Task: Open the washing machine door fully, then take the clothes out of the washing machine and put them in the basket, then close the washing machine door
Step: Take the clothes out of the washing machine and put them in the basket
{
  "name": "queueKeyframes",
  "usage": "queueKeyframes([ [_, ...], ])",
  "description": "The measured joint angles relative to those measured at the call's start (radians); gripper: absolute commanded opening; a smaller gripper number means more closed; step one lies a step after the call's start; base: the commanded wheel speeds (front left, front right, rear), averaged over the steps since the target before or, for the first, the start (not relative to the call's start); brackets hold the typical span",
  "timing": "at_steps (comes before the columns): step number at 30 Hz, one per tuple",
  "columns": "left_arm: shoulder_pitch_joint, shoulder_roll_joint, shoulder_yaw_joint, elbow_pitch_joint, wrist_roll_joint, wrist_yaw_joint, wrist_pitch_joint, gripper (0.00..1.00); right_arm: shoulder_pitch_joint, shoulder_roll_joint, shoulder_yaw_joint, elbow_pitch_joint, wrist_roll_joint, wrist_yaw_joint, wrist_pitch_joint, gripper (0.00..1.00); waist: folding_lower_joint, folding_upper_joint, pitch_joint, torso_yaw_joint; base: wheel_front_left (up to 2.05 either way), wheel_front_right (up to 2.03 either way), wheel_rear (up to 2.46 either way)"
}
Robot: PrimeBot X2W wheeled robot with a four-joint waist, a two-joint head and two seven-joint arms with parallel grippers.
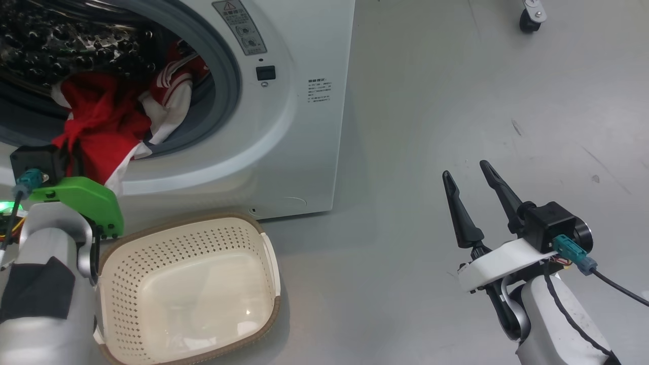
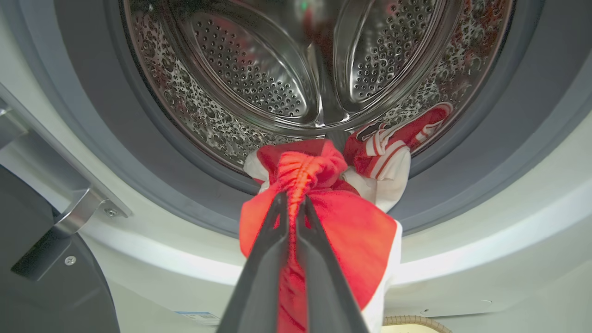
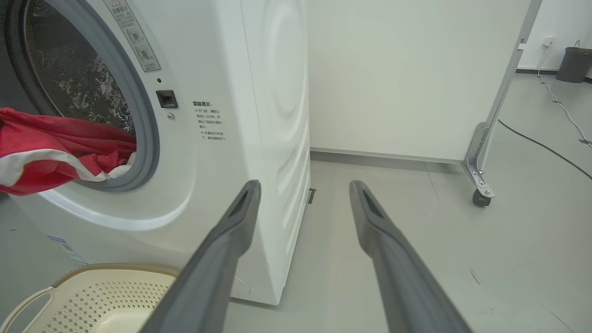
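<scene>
Over grey floor [image 1: 431,152], left gripper [image 2: 293,200] stretches forward, pinching the clothes [image 2: 356,231].

The head view looks down at the washer [image 1: 294,126], its mouth [image 1: 230,76] upper left, the basket [image 1: 152,263] below it. The left wrist view sits close at the mouth, facing up into the drum [image 2: 259,69]. The right wrist view looks low and level past the washer's right corner. All share the mouth and clothes [image 1: 101,121].
</scene>
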Motion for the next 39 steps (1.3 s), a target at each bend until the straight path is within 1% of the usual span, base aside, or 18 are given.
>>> queueKeyframes([
  [7,0.039,-0.038,-0.012,-0.024,-0.008,-0.034,-0.085,0.0,0.014,-0.005,-0.007,-0.004,-0.001,0.0,0.0,1.0,0.0,0.0,-0.035,0.03,0.0,0.0,0.0],
  [10,0.074,-0.059,-0.013,-0.038,-0.038,-0.052,-0.117,0.0,0.025,-0.006,-0.004,-0.004,-0.002,0.0,0.0,1.0,0.0,0.0,-0.056,0.045,0.0,0.0,0.0],
  [17,0.12,-0.057,0.007,-0.102,-0.049,-0.059,-0.14,0.0,0.039,-0.005,0.007,-0.007,-0.006,0.0,0.0,1.0,0.0,0.0,-0.082,0.059,0.0,0.0,0.0],
  [28,0.132,-0.063,0.035,-0.282,-0.056,-0.06,-0.151,0.0,0.05,-0.006,0.007,-0.011,-0.009,0.0,0.0,1.0,0.0,0.0,-0.087,0.061,0.0,0.0,0.0],
  [33,0.139,-0.068,0.047,-0.423,-0.056,-0.057,-0.151,0.0,0.053,-0.006,0.007,-0.017,-0.01,0.0,0.0,1.0,0.0,0.0,-0.086,0.059,0.0,0.0,0.0],
  [39,0.141,-0.076,0.05,-0.556,-0.035,-0.049,-0.151,0.0,0.054,-0.006,0.007,-0.021,-0.01,0.0,0.0,1.0,0.0,0.0,-0.08,0.058,0.0,0.0,0.0],
])
